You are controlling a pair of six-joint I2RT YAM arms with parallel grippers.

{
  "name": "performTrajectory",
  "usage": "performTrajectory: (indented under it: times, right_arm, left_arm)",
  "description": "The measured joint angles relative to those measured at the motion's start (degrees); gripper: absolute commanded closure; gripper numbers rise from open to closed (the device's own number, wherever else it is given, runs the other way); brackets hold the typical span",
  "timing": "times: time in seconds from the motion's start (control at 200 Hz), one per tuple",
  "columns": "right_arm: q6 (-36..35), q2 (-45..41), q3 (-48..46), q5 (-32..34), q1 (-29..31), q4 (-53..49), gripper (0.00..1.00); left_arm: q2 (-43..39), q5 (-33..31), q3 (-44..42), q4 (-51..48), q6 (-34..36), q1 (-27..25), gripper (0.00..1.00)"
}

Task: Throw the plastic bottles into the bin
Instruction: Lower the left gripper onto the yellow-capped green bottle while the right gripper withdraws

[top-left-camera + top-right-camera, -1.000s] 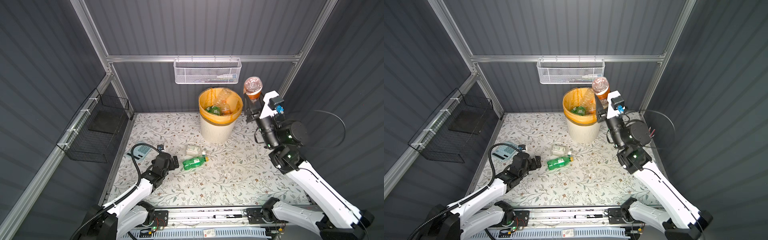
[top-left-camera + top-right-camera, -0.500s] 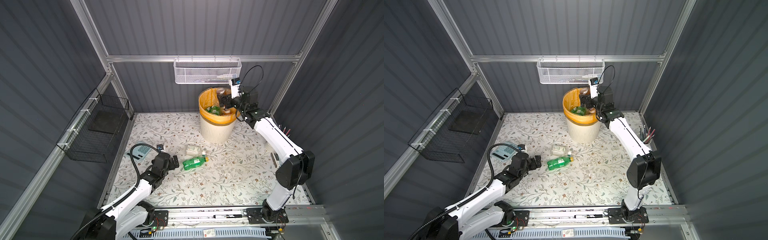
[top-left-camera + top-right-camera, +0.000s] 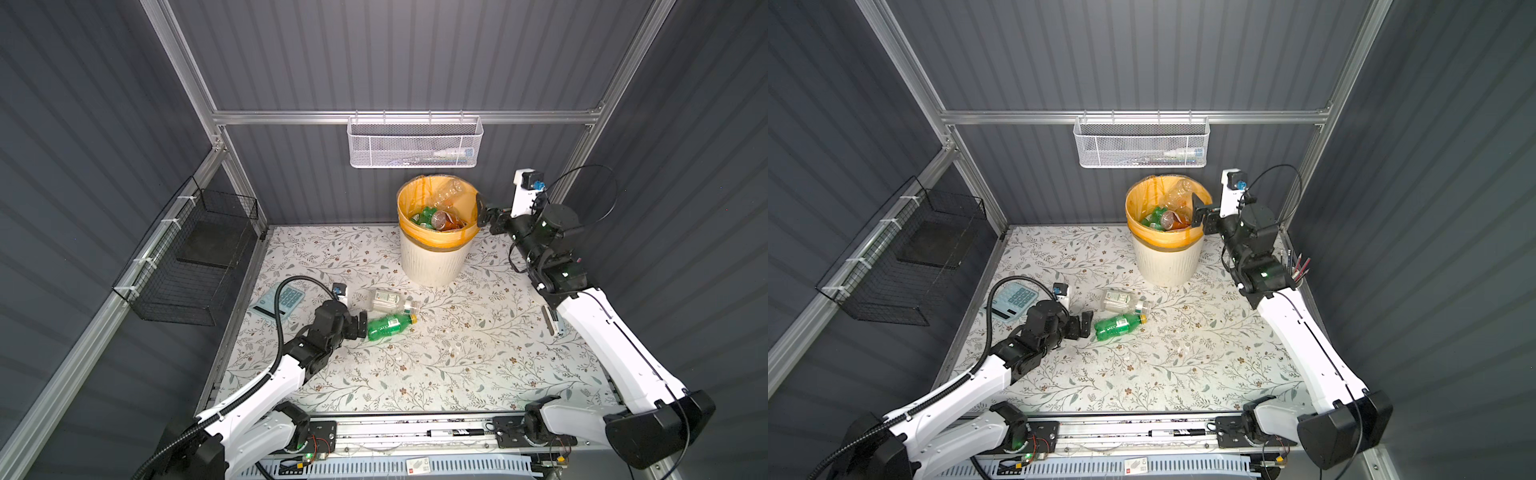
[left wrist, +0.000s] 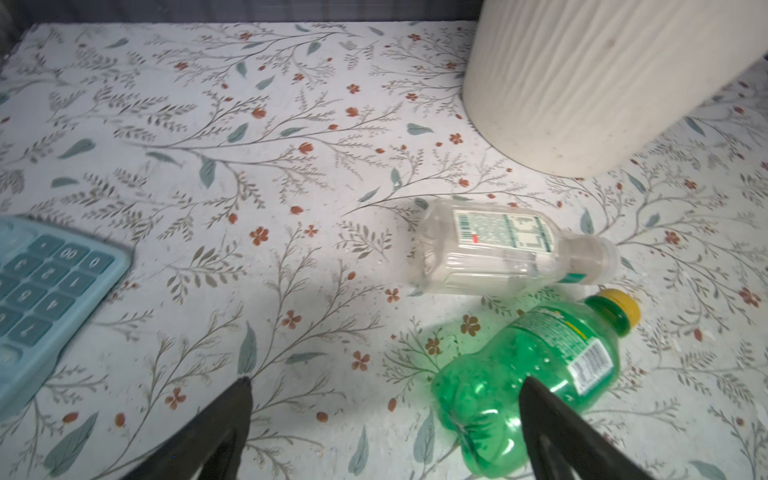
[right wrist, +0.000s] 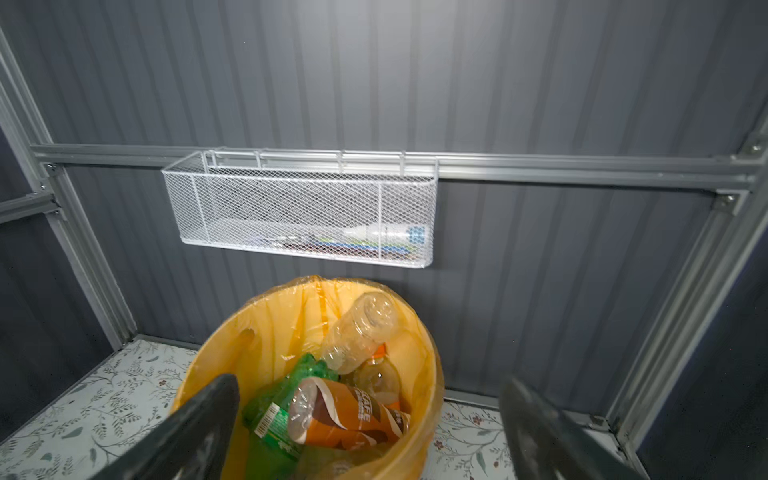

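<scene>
Now, left tool (image 3: 358, 325): jaws wide apart, gripping nothing, low over the desk (image 3: 457, 353).
green bottle (image 4: 528, 374): on its side just ahead of the left tool, its base beside one finger (image 4: 548, 428) (whether they touch cannot be told), yellow cap pointing away from the tool.
clear bottle (image 4: 498, 245): on its side a little farther ahead of the left tool, just beyond the green bottle, close to it.
bin (image 3: 432, 262): upright on the desk, well ahead of the left tool; its orange-lined rim is just beside the right tool.
right tool (image 3: 487, 216): jaws spread, nothing between them, held at rim height beside the bin and facing over its mouth.
inside the bin: below and ahead of the right tool lie an orange-labelled bottle (image 5: 349, 419) on top, a second green bottle (image 5: 274, 415) beside it, and a crushed clear bottle (image 5: 361, 332) leaning on the liner.
calculator (image 4: 45, 286): flat on the desk, off to one side of the left tool.
mesh basket (image 5: 299, 208): on the wall beyond the right tool, above the bin.
</scene>
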Motion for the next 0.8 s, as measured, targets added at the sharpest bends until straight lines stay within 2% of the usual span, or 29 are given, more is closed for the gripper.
performTrajectory:
  times: [0.285, 0.57, 0.8]
  right_arm:
    - [6.8, -10.2, -23.2, 2.3, -4.0, -1.8, 0.01]
    - [12.1, -19.0, -32.2, 3.5, -6.4, -1.4, 0.01]
    - [14.8, -19.9, -36.8, 3.7, -8.0, -1.8, 0.01]
  left_arm:
    - [10.4, 2.0, 8.9, -5.5, 12.0, -6.6, 0.0]
    - [25.0, 2.8, 17.9, -12.2, 19.3, -14.4, 0.03]
    - [31.2, 2.1, 23.5, -17.7, 20.9, -15.3, 0.07]
